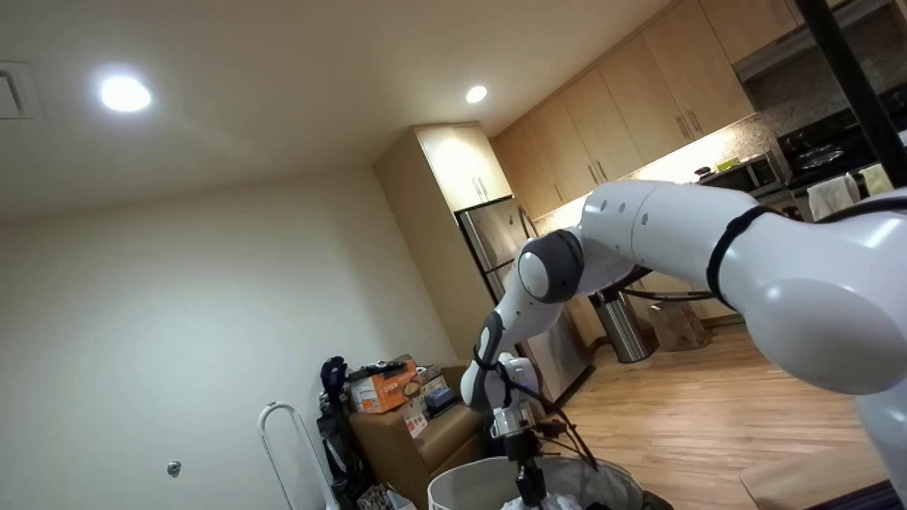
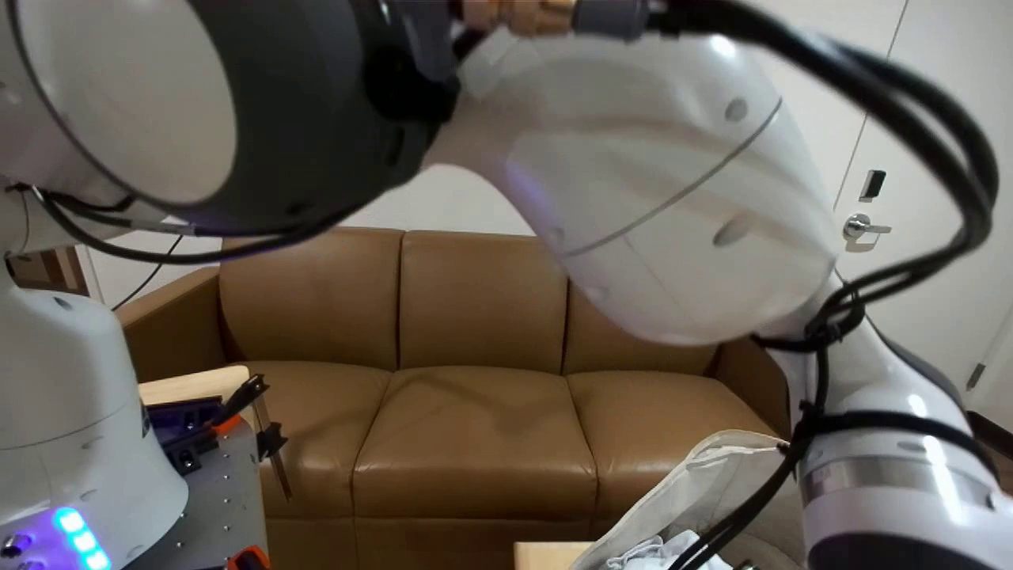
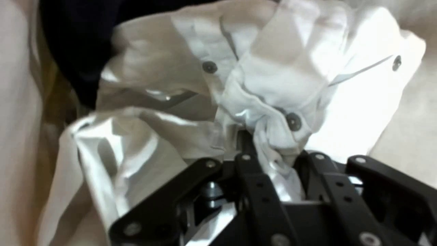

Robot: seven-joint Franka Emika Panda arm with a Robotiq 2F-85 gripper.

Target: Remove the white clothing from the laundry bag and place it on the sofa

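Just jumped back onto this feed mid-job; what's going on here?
The robot arm reaches down into the laundry bag, and its gripper looks closed on a fold of the white clothing, bunched between the fingers. The clothing is not yet out of the bag. Dark fabric lies beside it. Placing it on the sofa remains to be done.

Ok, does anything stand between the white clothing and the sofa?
Yes: the laundry bag. The white clothing is inside it, with a fold between the pincer's fingers, and the bag's wall rises on the side toward the sofa. Lifting above the rim should probably clear it; I see no other obvious obstacle.
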